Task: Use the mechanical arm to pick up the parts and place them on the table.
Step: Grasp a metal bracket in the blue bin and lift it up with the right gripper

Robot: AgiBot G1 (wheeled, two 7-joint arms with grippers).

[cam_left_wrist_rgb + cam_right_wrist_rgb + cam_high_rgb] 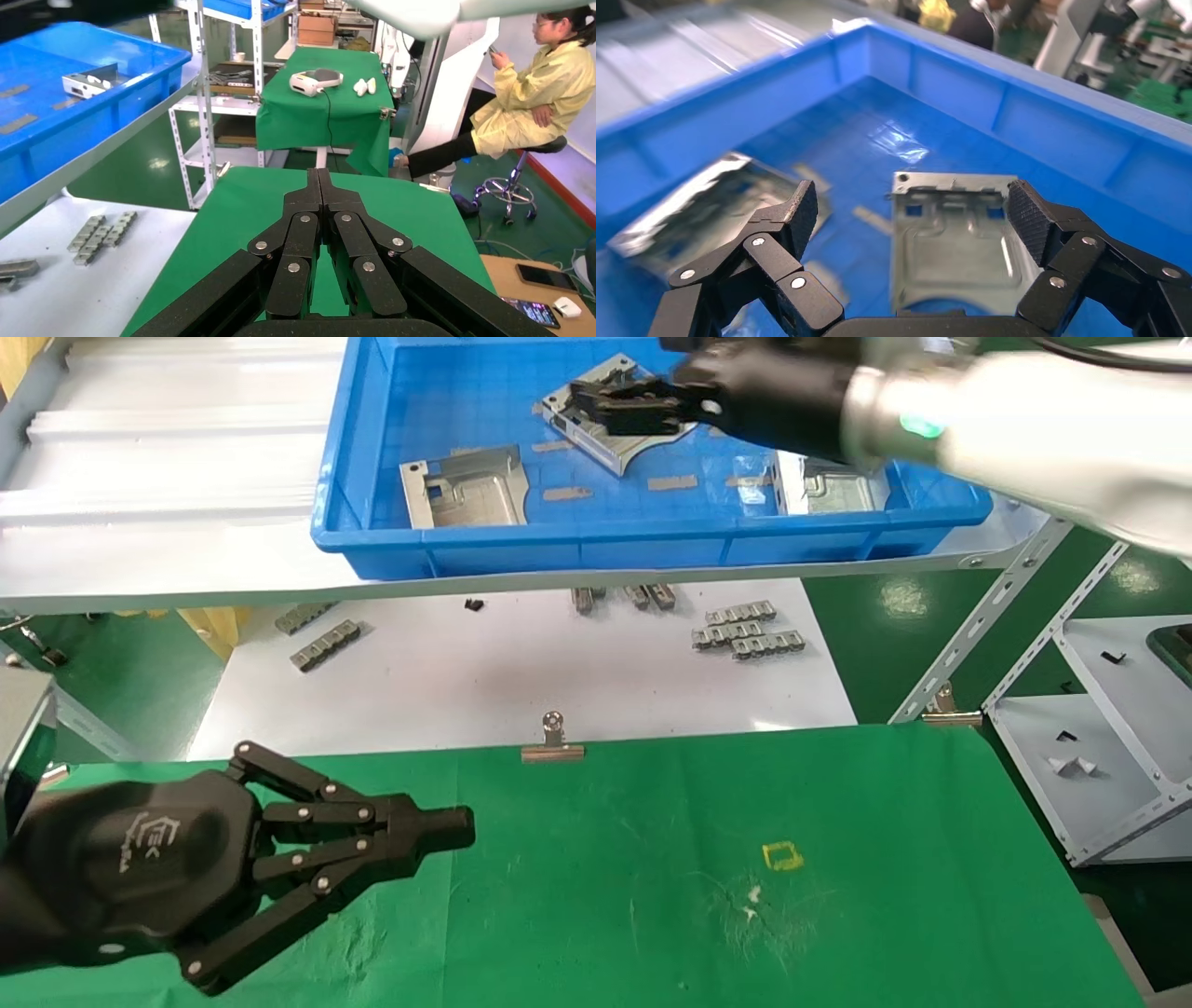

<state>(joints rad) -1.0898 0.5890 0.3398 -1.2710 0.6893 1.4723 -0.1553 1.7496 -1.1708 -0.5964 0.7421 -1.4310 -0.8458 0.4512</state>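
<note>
White tubular arm, green light; black jointed tool, silver rivets.

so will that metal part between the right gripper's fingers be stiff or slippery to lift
Probably stiff: the part is stamped sheet metal with upturned flanges and an embossed channel. Its shiny face may slip, though the right gripper, open around it in the tray, has ribbed pads. It lies flat, so unlikely to roll. Left gripper is parked, shut.

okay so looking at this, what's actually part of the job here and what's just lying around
Part of the job:
right gripper, jaws open over a part
three parts in the blue tray
green table

Lying about:
left gripper, shut, parked over the table
toothed clip strips on the white tabletop
binder clip
</note>
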